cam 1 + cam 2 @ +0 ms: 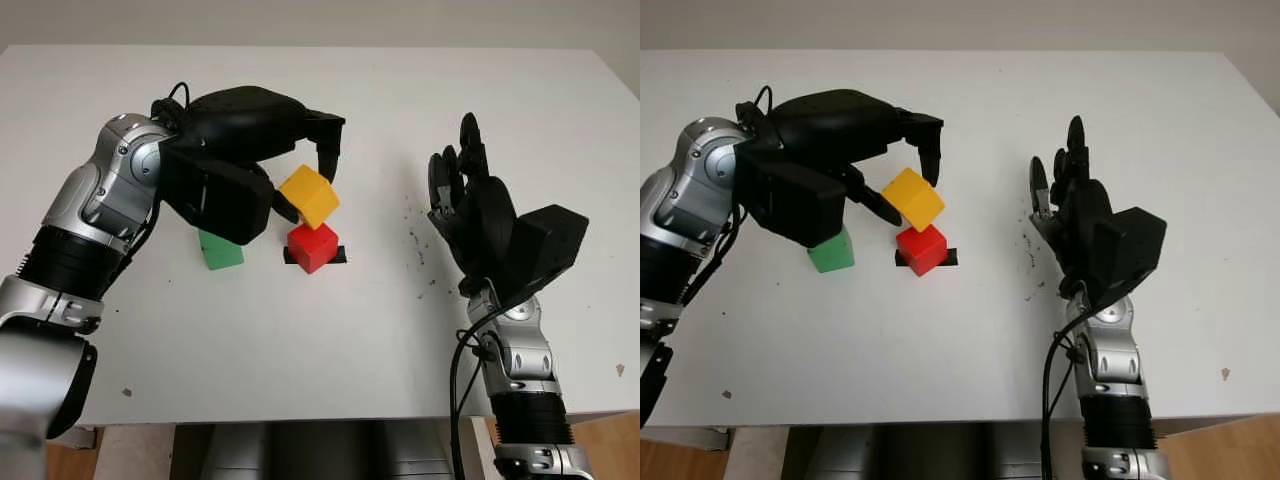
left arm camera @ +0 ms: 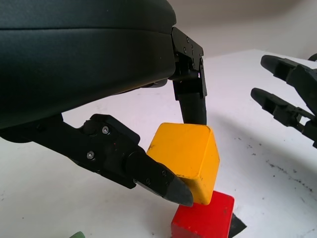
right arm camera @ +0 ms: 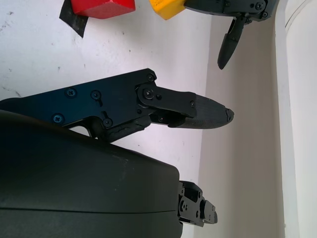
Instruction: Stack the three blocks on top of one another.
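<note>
While the left hand (image 1: 300, 185) pinches the tilted yellow block (image 1: 310, 196), seemingly just touching the red block (image 1: 312, 246), green block (image 1: 220, 250) beside, right hand (image 1: 470, 200) open near the table's (image 1: 300, 370) right edge.

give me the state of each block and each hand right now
yellow block: held tilted in the left hand, just above the red block, whether touching it cannot be told
red block: on the table over a black mark, not gripped
green block: on the table beside the red block, partly hidden under the left hand, unstacked
left hand: shut on the yellow block
right hand: open, raised over the table's right side, holding nothing
</note>
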Action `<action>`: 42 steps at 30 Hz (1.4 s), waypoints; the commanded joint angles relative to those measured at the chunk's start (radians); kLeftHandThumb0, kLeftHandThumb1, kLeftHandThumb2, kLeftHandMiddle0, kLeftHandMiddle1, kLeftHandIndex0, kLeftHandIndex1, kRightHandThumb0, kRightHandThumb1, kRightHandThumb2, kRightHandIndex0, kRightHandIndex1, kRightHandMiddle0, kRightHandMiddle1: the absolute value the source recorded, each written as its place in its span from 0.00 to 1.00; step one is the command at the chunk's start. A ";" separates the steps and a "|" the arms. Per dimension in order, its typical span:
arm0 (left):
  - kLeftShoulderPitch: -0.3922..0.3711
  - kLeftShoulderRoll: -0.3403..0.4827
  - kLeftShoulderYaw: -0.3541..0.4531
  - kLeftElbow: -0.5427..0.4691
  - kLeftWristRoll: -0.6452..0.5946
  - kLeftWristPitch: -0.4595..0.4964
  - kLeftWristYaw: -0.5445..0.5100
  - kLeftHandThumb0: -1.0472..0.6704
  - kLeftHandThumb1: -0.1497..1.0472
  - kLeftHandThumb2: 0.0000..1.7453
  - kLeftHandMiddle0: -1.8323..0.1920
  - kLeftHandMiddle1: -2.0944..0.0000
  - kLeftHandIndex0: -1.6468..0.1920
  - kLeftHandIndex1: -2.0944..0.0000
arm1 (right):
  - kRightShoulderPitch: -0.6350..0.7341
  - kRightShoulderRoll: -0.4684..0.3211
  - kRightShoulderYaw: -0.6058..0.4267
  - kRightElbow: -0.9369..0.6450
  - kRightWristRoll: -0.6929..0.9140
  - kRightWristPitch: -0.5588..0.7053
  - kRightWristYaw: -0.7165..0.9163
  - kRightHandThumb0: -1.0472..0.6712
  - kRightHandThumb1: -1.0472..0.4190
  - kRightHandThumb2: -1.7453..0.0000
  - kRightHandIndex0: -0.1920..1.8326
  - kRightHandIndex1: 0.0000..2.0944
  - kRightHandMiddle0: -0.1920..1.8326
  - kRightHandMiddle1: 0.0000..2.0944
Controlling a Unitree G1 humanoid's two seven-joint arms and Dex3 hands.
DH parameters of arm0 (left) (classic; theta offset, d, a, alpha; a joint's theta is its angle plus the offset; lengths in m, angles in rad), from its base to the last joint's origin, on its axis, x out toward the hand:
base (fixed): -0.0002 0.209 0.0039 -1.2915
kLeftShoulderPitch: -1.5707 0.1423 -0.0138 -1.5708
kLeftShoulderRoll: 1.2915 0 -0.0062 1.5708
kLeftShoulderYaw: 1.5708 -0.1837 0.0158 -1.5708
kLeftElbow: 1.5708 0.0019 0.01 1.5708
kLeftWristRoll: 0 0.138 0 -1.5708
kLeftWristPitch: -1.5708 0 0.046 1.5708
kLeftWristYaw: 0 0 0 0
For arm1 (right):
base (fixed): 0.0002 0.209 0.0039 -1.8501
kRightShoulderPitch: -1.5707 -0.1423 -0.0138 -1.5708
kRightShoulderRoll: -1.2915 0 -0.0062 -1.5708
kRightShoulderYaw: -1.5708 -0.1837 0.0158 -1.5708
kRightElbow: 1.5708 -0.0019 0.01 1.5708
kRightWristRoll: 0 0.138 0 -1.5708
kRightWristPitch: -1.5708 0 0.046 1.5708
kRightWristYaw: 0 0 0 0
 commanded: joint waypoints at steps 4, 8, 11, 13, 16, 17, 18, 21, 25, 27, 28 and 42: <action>-0.065 0.007 -0.015 0.043 -0.010 -0.060 -0.030 0.41 0.92 0.03 0.79 0.97 0.68 0.28 | 0.009 0.006 0.000 -0.023 -0.003 0.008 -0.011 0.26 0.00 0.69 0.03 0.03 0.03 0.03; -0.088 0.006 -0.025 0.054 -0.012 -0.070 -0.074 0.40 0.92 0.03 0.79 0.97 0.69 0.27 | 0.008 0.007 0.002 -0.023 -0.005 0.011 -0.011 0.25 0.00 0.70 0.03 0.03 0.03 0.03; -0.105 0.007 -0.034 0.055 -0.005 -0.073 -0.099 0.39 0.92 0.03 0.80 0.98 0.69 0.26 | 0.010 0.010 0.005 -0.029 -0.010 0.018 -0.014 0.26 0.00 0.69 0.03 0.03 0.03 0.03; -0.114 0.006 -0.039 0.055 0.000 -0.074 -0.113 0.38 0.92 0.03 0.80 0.98 0.69 0.25 | 0.012 0.011 0.008 -0.031 -0.016 0.018 -0.017 0.26 0.00 0.69 0.03 0.03 0.03 0.03; -0.124 0.003 -0.041 0.057 -0.002 -0.070 -0.128 0.38 0.92 0.03 0.80 0.97 0.69 0.25 | 0.015 0.015 0.010 -0.036 -0.020 0.023 -0.022 0.26 0.00 0.69 0.02 0.03 0.03 0.03; -0.126 0.002 -0.040 0.060 -0.005 -0.073 -0.129 0.38 0.91 0.03 0.79 0.97 0.69 0.25 | 0.016 0.014 0.010 -0.037 -0.020 0.024 -0.021 0.26 0.00 0.69 0.02 0.02 0.03 0.03; -0.127 0.001 -0.039 0.061 -0.007 -0.074 -0.130 0.38 0.91 0.03 0.79 0.97 0.69 0.25 | 0.017 0.014 0.010 -0.038 -0.020 0.025 -0.020 0.26 0.00 0.69 0.02 0.02 0.03 0.03; -0.130 -0.001 -0.040 0.060 -0.008 -0.067 -0.140 0.38 0.91 0.03 0.79 0.97 0.69 0.25 | 0.023 0.018 0.009 -0.049 -0.020 0.031 -0.025 0.25 0.00 0.69 0.02 0.02 0.03 0.03; -0.130 -0.005 -0.044 0.067 -0.002 -0.064 -0.140 0.39 0.91 0.03 0.80 0.98 0.69 0.26 | 0.031 0.021 0.009 -0.057 -0.024 0.030 -0.031 0.26 0.00 0.69 0.02 0.02 0.03 0.03; -0.131 -0.009 -0.048 0.072 0.001 -0.063 -0.142 0.38 0.91 0.03 0.80 0.98 0.69 0.27 | 0.034 0.022 0.009 -0.058 -0.025 0.025 -0.032 0.26 0.00 0.69 0.03 0.03 0.03 0.03; -0.132 -0.010 -0.049 0.073 0.002 -0.061 -0.143 0.38 0.91 0.03 0.80 0.98 0.69 0.28 | 0.035 0.022 0.009 -0.058 -0.024 0.023 -0.030 0.25 0.00 0.69 0.03 0.03 0.03 0.03; -0.129 -0.031 -0.054 0.084 -0.009 -0.027 -0.174 0.38 0.91 0.03 0.80 0.98 0.68 0.31 | 0.039 0.025 0.022 -0.051 -0.032 0.021 -0.029 0.25 0.00 0.68 0.01 0.02 0.01 0.02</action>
